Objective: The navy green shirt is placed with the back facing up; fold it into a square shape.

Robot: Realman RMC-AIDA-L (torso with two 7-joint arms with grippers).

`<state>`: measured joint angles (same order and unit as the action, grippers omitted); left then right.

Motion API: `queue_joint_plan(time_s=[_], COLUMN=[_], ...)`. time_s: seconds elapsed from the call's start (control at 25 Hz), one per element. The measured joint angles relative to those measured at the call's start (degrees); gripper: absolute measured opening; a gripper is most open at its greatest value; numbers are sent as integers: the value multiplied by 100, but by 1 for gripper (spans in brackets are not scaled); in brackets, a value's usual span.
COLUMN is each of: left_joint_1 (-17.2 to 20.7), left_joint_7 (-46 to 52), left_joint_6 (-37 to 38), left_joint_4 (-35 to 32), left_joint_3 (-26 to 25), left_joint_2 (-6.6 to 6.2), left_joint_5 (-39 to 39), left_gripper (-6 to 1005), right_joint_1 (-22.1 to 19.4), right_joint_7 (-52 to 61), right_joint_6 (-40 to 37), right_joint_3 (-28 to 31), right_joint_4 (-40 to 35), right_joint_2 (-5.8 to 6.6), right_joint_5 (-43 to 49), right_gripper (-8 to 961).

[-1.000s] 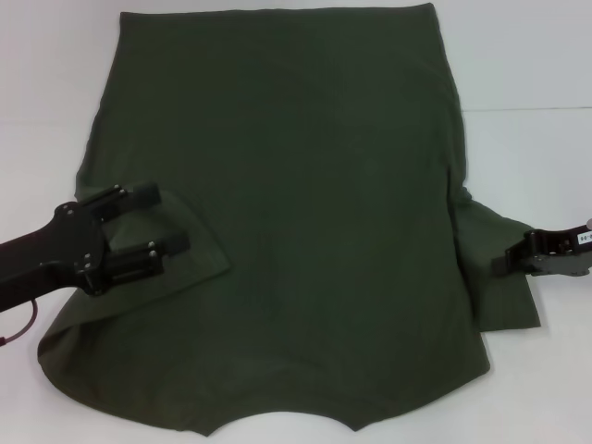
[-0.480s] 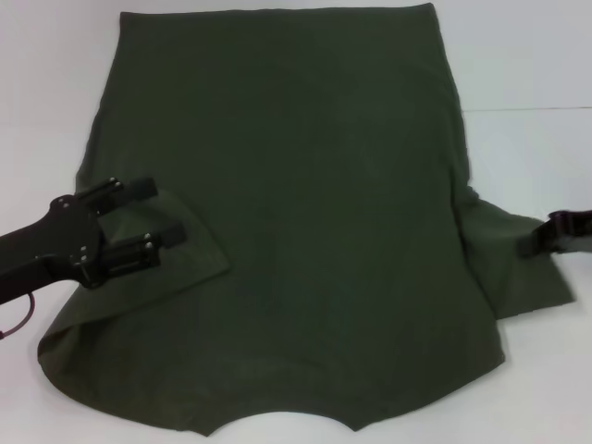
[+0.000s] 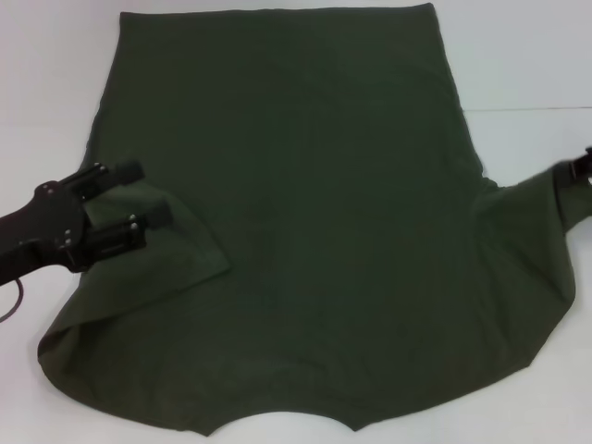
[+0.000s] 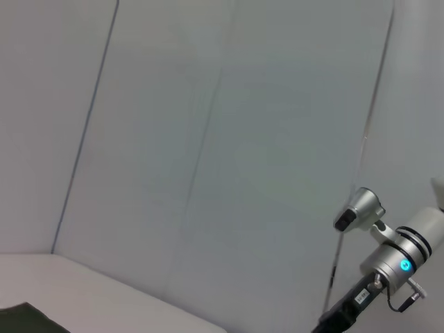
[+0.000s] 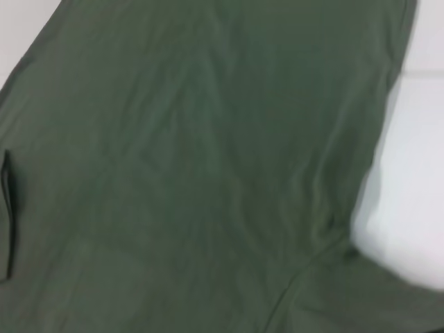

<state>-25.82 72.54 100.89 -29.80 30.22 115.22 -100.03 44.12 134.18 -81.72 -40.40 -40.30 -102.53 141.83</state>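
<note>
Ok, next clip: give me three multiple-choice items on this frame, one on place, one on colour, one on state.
1. Where is the left claw?
A. over the shirt's left sleeve
B. at the far hem
C. off the table

2. What colour is the big short-sleeved cotton shirt?
A. red
B. dark olive green
C. white

3. How does the left sleeve lie?
A. folded in over the body
C. rolled into a tube
B. spread out flat sideways

Key: A, the fingers sit above that sleeve; B, the cloth is plain dark green; A, its corner overlaps the body.
</note>
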Motion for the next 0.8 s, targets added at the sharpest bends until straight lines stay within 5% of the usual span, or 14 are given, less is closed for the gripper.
queue_joint_plan(time_s=[0.2, 0.56, 0.8], left_joint_1=[16, 67, 87], left_joint_7=[53, 58, 55], left_joint_6=[52, 236, 294], left_joint_4=[-6, -8, -8], left_joint_3=[-182, -460, -526], left_joint_2=[-1, -32, -68], left_joint_5=[21, 83, 118], left_gripper=[891, 891, 891], right_joint_1=[467, 1729, 2156], right_joint_7=[-104, 599, 997], right_joint_6=[-5, 773, 1179], right_joint_3=[29, -659, -1301], right_joint_4=[-42, 811, 1205], right_joint_2=[-115, -660, -969], right_joint_5=[51, 655, 710], right_gripper=[82, 108, 126])
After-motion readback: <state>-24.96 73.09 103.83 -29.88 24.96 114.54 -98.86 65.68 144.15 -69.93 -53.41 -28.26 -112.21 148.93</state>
